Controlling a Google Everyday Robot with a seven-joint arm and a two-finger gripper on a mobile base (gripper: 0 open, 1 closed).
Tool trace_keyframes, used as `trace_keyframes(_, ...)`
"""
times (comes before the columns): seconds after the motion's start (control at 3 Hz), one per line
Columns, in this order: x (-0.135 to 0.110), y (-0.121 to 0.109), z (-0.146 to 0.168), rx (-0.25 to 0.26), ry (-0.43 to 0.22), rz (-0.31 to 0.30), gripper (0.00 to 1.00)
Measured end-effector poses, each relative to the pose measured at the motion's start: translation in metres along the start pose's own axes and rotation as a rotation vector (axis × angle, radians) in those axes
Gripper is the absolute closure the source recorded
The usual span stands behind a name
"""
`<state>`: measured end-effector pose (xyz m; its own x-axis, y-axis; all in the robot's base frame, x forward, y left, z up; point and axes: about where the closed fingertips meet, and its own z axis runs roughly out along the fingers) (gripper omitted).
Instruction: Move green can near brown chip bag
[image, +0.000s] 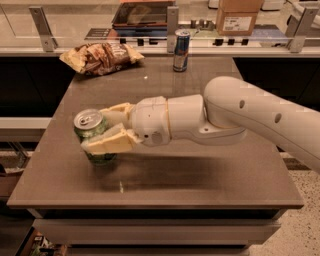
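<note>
Gently now: my gripper (99, 131), fingers clamped on the green can (89, 120) at the table's (210, 180) near left, needs a slight lift, upright carry, release beside the brown chip bag (102, 57)

Gripper (95, 131) at the front left of the table (200, 175), its fingers clasping the upright green can (90, 121), which is just off the surface. Brown chip bag (102, 57) lies far left; blue and silver can (181, 50) stands at far centre.
</note>
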<state>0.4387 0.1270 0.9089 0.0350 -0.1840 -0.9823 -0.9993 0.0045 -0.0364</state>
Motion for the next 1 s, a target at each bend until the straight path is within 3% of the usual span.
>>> trace_keyframes(0.33, -0.016, -0.026, -0.008, 0.060, 0.022, 0.011, 1.00)
trace_keyframes(1.0, -0.058, -0.100, -0.051, 0.264, 0.058, -0.008, 1.00)
